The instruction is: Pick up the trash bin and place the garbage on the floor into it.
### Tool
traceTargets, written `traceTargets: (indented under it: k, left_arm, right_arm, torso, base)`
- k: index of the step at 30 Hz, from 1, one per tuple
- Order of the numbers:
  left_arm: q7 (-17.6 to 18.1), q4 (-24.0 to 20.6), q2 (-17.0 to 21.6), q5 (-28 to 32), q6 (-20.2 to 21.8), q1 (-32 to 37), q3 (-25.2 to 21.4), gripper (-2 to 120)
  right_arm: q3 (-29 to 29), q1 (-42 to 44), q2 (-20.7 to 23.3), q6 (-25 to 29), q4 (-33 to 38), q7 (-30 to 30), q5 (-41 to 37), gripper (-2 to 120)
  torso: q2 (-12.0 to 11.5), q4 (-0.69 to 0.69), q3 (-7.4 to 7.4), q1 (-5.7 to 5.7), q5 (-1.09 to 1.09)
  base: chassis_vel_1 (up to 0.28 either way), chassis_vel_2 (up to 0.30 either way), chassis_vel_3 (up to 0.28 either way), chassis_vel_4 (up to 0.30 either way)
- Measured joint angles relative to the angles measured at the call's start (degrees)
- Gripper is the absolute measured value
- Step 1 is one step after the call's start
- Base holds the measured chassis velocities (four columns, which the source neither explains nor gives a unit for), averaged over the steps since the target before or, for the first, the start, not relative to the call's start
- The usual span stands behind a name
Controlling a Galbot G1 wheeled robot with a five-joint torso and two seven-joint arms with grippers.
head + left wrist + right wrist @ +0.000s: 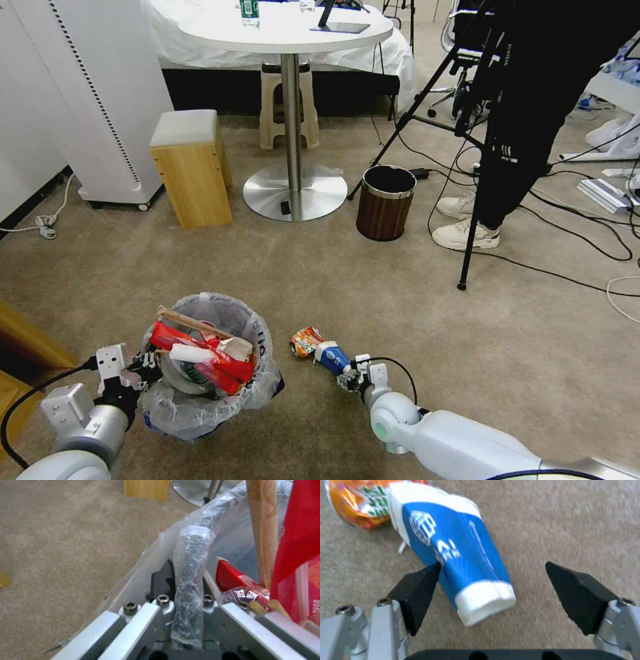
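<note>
The trash bin (200, 407), lined with a crinkly white bag, sits low at the left. It holds red packets (200, 350), a wooden stick (183, 320) and other litter. My left gripper (145, 369) is shut on its bagged rim (191, 562), which runs between the black pads (162, 578). On the beige carpet floor (427, 347) a flattened blue-white paper cup (331, 357) lies beside an orange crushed can (306, 341). My right gripper (348, 378) is low over the carpet and open around the cup's (460, 555) white end. One pad (418, 587) touches the cup; the other pad (578, 592) stands apart from it.
A brown wood-grain bin (385, 203) stands farther off, near the round table's pedestal base (267, 193). A wooden stool (190, 167) is at the back left. A tripod leg (470, 247), black cables (573, 233) and a person's white sneakers (463, 235) are at the right.
</note>
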State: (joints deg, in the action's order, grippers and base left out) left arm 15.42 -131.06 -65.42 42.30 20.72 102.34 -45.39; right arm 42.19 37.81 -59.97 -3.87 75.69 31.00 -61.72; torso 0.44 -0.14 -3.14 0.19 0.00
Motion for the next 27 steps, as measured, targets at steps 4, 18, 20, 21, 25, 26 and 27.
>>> traceTargets:
  k: [4, 18, 20, 21, 25, 26, 27]
  left_arm:
    - [-0.1, -0.2, -0.1, -0.2, -0.1, 0.1, 0.1, 0]
    - [-0.2, -0.7, -0.4, -0.5, -0.4, 0.1, 0.2, 0]
    - [-0.2, -0.7, -0.6, -0.7, -0.5, 0.0, 0.4, 0]
    - [-0.3, -0.7, -0.6, -0.8, -0.6, 0.0, 0.5, 0]
    - [-0.4, -0.5, -0.7, -1.1, -0.6, -0.2, 0.5, 0]
    - [-0.4, -0.5, -0.7, -1.1, -0.6, -0.2, 0.5, 0]
    - [-0.4, -0.4, -0.7, -1.1, -0.6, -0.2, 0.5, 0]
  right_arm:
    - [0.2, -0.3, 0.0, 0.1, -0.3, -0.3, 0.6, 83]
    - [0.3, 0.3, 0.9, 2.6, -2.4, -2.2, 4.1, 39]
    - [0.3, 0.4, 1.1, 3.1, -2.8, -2.5, 5.0, 31]
    - [0.3, 0.6, 1.2, 3.3, -3.0, -2.6, 5.5, 25]
    - [0.3, 0.7, 1.8, 4.1, -3.3, -3.1, 6.6, 12]
    - [0.3, 0.7, 1.8, 4.1, -3.3, -3.1, 6.6, 12]
    - [0.3, 0.7, 2.0, 4.7, -3.3, -3.5, 6.8, 9]
  torso:
    - [0.0, 0.00, 0.00, 0.00, 0.00]
    - [0.0, 0.00, 0.00, 0.00, 0.00]
    - [0.0, 0.00, 0.00, 0.00, 0.00]
    - [0.0, -0.01, 0.00, 0.00, 0.00]
    - [0.0, -0.01, 0.00, 0.00, 0.00]
    - [0.0, -0.01, 0.00, 0.00, 0.00]
    - [0.0, -0.01, 0.00, 0.00, 0.00]
  base:
    - [0.000, 0.000, 0.000, 0.000]
    - [0.000, 0.000, 0.000, 0.000]
    - [0.000, 0.000, 0.000, 0.000]
    - [0.000, 0.000, 0.000, 0.000]
    - [0.000, 0.000, 0.000, 0.000]
    - [0.000, 0.000, 0.000, 0.000]
    - [0.000, 0.000, 0.000, 0.000]
